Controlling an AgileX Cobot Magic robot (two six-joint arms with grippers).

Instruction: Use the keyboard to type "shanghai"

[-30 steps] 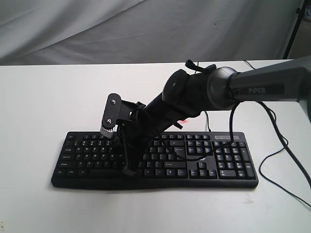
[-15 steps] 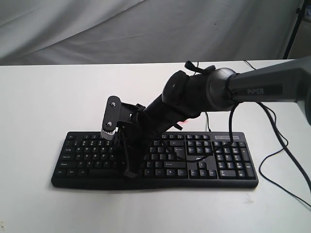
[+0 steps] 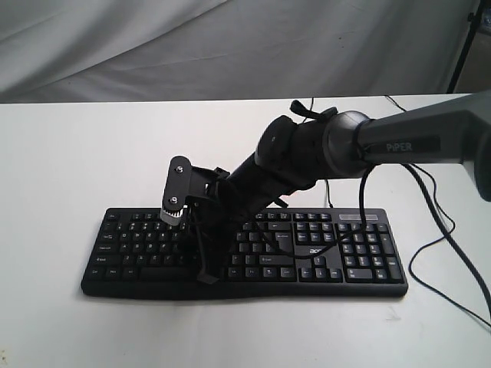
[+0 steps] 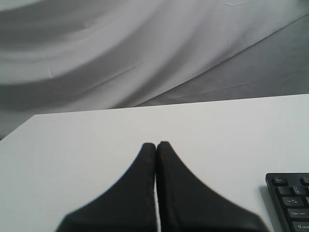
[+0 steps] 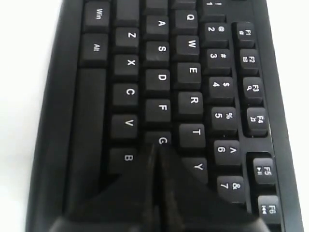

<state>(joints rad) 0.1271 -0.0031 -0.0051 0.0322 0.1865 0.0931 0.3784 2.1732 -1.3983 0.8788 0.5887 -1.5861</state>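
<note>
The black keyboard (image 3: 349, 261) lies flat on the white table, with white letters and a number pad at its right end. My right arm reaches in from the right, across the keyboard's middle. Its gripper (image 3: 205, 277) is shut and points down at the letter rows. In the right wrist view the shut tips (image 5: 158, 148) sit at the near edge of the G key (image 5: 162, 140); whether they touch the keyboard (image 5: 159, 77) is unclear. My left gripper (image 4: 155, 144) is shut and empty over bare table, with a corner of the keyboard (image 4: 292, 203) beside it. The exterior view does not show it.
A thin black cable (image 3: 430, 257) loops over the table to the right of the keyboard, and another (image 3: 307, 247) lies across the keys near the number pad. Grey cloth (image 3: 192, 46) hangs behind the table. A dark stand leg (image 3: 462, 46) stands at the back right.
My right gripper has sunk slightly toward the keys and its wrist has shifted a little. The keyboard has not moved.
</note>
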